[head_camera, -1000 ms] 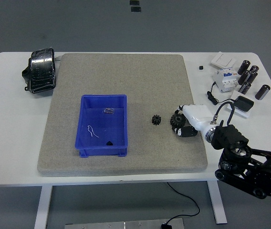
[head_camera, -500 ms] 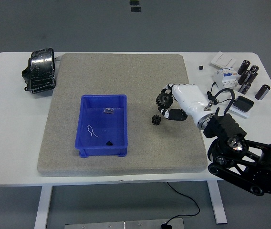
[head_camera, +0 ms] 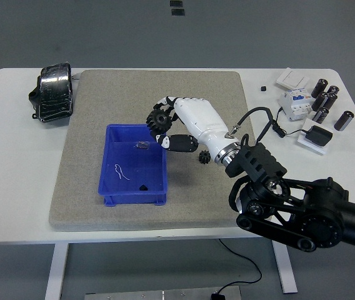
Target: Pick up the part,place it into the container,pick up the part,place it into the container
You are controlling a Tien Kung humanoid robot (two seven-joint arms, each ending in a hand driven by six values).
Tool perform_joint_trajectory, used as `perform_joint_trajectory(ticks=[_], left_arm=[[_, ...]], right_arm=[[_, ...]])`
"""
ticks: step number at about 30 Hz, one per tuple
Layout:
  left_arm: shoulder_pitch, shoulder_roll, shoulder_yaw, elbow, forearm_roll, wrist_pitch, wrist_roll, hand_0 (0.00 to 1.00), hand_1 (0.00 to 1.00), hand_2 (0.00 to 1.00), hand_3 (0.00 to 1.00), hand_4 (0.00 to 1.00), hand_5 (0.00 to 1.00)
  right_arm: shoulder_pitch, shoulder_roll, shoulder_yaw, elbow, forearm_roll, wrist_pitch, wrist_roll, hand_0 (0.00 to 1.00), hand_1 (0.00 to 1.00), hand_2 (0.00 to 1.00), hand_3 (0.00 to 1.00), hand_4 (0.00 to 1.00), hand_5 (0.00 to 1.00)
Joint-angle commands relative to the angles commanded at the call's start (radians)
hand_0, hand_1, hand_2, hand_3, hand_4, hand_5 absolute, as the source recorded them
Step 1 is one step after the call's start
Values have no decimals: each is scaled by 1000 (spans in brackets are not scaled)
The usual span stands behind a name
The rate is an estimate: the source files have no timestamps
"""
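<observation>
Robot hand (head_camera: pixel 179 125) on the right arm is white with black-tipped fingers, and it's got a black gear (head_camera: pixel 159 120) pinched between the fingers (head_camera: pixel 165 104) up top and the thumb (head_camera: pixel 176 143) underneath. It's holding that gear right over the far right corner of the blue container (head_camera: pixel 135 164), basically above the rim there. The big black arm (head_camera: pixel 302 209) comes in from the lower right and stretches diagonally across the grey mat (head_camera: pixel 159 149).

Second part, a smaller black gear (head_camera: pixel 204 157), is sitting on the mat just right of the container, right beside the wrist so you can see nearly all of it.

Inside the container the floor has a few little bits: a small dark thing near the far wall, a thin white squiggle in the middle, and a tiny dark piece near the front wall. Can't tell what any of them are.

Rest of the white counter (head_camera: pixel 15 187): a black wrapped bundle (head_camera: pixel 53 92) at the far left, touching the mat's left edge. On the right side there's a cluster of black cylinders (head_camera: pixel 326 102), a white breaker-looking block (head_camera: pixel 294 103), a white flat switch plate (head_camera: pixel 293 78), a black box with a cable (head_camera: pixel 319 135), and a tiny black cube (head_camera: pixel 263 89) near the mat's far right corner.

Left arm isn't anywhere in the shot.
</observation>
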State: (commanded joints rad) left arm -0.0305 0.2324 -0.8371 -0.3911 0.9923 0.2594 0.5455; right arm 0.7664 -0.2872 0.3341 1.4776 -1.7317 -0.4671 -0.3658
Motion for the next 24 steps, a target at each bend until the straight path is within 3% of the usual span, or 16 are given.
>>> perform_joint_trajectory(ticks=[8,10,21,22,24], left_arm=[[-3,0,0,2,1,-2,-1,661,644,622,576,682,661],[-4,0,-1,3,4,-3,-2,661,645,622,575,683,661],[-9,2,-3,5,9,-6,-3,660,645,621,576,683,660],[-9,2,-3,5,9,-6,-2,661,645,606,573,683,654],[-10,2,-4,6,9,-7,-2,661,645,606,573,683,654]], right_arm=[[15,33,-65,-16,179,47,54,424,564,548,594,530,2],[21,40,-83,-25,179,63,52,477,615,595,623,537,2],[38,55,-121,-55,74,91,12,487,622,611,643,556,2],[38,55,-122,-55,70,90,9,470,627,631,675,433,206],[38,55,-122,-54,65,89,5,470,627,631,675,433,206]])
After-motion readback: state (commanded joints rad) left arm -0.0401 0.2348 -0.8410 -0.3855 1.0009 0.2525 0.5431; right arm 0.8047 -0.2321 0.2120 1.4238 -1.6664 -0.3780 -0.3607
